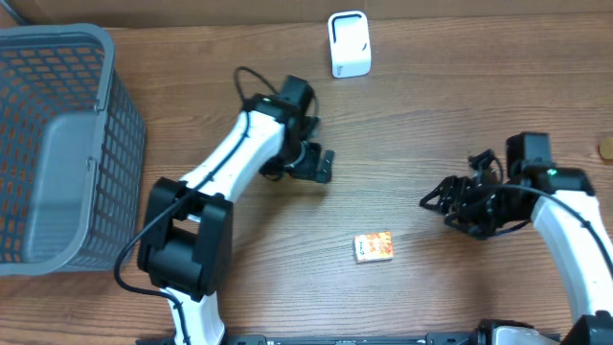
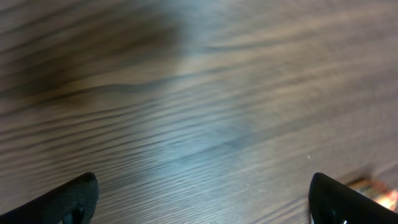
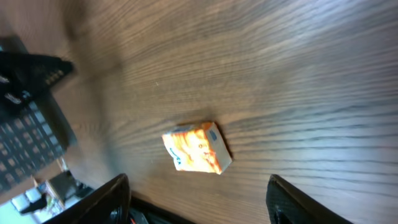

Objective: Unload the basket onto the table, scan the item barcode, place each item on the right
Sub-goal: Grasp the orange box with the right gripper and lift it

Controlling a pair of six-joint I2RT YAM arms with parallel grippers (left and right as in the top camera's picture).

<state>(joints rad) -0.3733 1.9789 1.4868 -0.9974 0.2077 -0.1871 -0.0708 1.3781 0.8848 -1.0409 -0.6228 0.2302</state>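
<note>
One box, one scanner, one basket.

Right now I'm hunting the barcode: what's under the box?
The box lies flat on the table. Its bottom face is covered, so any barcode there cannot be seen.

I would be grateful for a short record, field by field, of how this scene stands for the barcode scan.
item: small orange box, lying flat on the wooden table, not held
scanner: white barcode scanner, standing at the far edge of the table
container: grey mesh basket, at the table's left side
left pincer: open, empty, over bare table between scanner and box
right pincer: open, empty, pointed toward the box but apart from it
progress: box not yet picked up or presented to the scanner
</note>
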